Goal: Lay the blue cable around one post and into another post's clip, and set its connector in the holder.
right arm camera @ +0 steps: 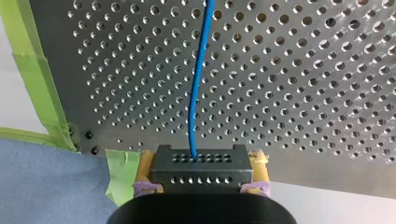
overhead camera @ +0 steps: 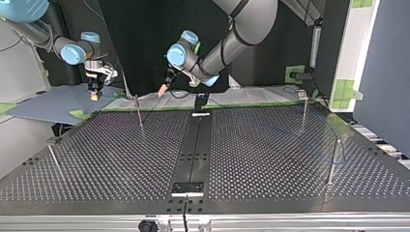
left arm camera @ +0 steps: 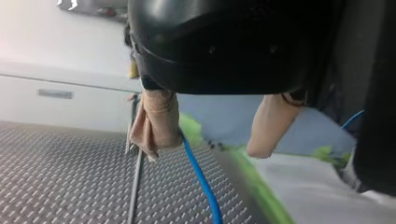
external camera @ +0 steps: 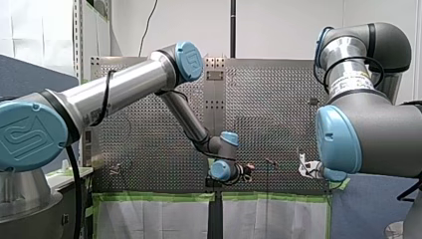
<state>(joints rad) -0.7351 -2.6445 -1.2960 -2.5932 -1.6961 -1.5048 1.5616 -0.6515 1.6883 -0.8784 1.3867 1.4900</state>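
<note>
In the right wrist view my right gripper [right arm camera: 201, 173] is shut on the black connector [right arm camera: 201, 165], with a yellow pad on each side of it. The blue cable [right arm camera: 198, 84] runs from the connector straight out over the perforated table [right arm camera: 303, 93]. In the left wrist view my left gripper [left arm camera: 212, 140] is open, its beige pads [left arm camera: 156, 121] wide apart. There the blue cable [left arm camera: 201, 179] passes between the fingers, close beside one pad, next to a thin post [left arm camera: 135, 182]. In the top view my right gripper [overhead camera: 95, 91] hangs beyond the table's far left edge, and my left gripper [overhead camera: 163, 90] is near the far middle.
Thin metal posts stand on the table in the top view: one at the far left [overhead camera: 139, 112], one at the near left [overhead camera: 53, 154], one with a clip at the far right [overhead camera: 304, 107], one at the near right [overhead camera: 333, 162]. A black strip [overhead camera: 193, 150] runs down the middle to a holder [overhead camera: 187, 188].
</note>
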